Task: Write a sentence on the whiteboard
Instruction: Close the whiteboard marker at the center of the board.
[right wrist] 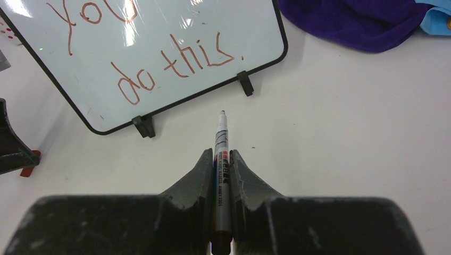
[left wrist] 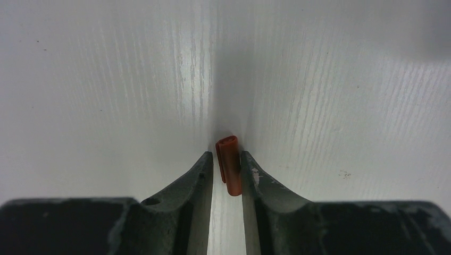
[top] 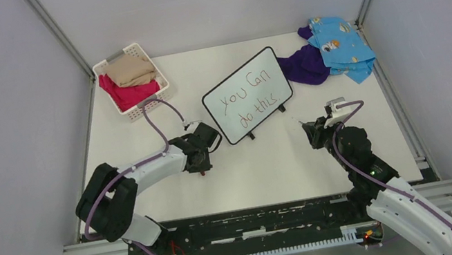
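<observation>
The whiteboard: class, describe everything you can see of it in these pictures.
The whiteboard is a small white rectangle with rounded corners and a thin black frame, glossy enough to show glare. Two small black feet at its lower edge rest on the table. It sits mid-table, turned askew. The sentence "you can do this" crosses it in two thin reddish-brown handwritten lines. Nothing but the table touches it.

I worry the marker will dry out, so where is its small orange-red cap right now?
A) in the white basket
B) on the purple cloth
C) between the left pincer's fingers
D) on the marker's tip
C: the left wrist view shows the small orange-red plastic cap inside the left pincer, while the thin white marker pen clamped in the right pincer has a bare tip.
</observation>
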`<action>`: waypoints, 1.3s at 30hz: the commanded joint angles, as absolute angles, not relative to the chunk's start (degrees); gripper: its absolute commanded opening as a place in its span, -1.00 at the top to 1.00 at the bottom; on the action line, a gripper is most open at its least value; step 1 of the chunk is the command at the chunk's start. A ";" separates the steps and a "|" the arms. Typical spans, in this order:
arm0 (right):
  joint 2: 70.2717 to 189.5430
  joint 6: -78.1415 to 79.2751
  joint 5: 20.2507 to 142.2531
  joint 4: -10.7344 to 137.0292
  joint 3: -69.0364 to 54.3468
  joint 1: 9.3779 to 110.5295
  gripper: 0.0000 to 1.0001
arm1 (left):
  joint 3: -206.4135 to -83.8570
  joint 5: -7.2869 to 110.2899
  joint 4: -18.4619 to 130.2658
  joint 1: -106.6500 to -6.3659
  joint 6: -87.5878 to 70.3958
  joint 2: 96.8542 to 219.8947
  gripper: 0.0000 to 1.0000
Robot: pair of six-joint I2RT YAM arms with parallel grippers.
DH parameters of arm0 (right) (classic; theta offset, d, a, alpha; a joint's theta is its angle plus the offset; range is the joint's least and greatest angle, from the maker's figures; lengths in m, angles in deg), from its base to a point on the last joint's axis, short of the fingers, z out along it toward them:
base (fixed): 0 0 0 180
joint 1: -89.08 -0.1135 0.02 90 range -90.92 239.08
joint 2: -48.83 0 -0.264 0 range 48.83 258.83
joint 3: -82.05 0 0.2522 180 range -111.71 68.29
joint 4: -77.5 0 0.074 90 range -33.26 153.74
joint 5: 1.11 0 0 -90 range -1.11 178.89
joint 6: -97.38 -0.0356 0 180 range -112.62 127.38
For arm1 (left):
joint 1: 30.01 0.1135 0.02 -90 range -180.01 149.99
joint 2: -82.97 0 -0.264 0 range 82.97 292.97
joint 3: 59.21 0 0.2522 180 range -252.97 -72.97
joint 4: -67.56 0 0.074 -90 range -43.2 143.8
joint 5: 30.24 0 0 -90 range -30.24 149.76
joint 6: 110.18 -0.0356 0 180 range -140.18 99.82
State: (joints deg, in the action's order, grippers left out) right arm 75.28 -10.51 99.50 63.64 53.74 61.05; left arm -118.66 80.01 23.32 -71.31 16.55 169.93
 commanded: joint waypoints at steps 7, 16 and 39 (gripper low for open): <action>75.37 -10.20 100.45 66.14 52.04 60.84 1.00 | -118.19 79.08 24.16 -70.79 18.85 171.86 0.35; 75.70 -10.21 100.39 66.29 51.81 60.85 1.00 | -116.57 78.92 24.36 -70.79 19.19 170.95 0.51; 78.07 -13.04 89.70 75.28 43.18 60.35 1.00 | -128.27 85.09 18.94 -70.79 20.17 139.84 0.96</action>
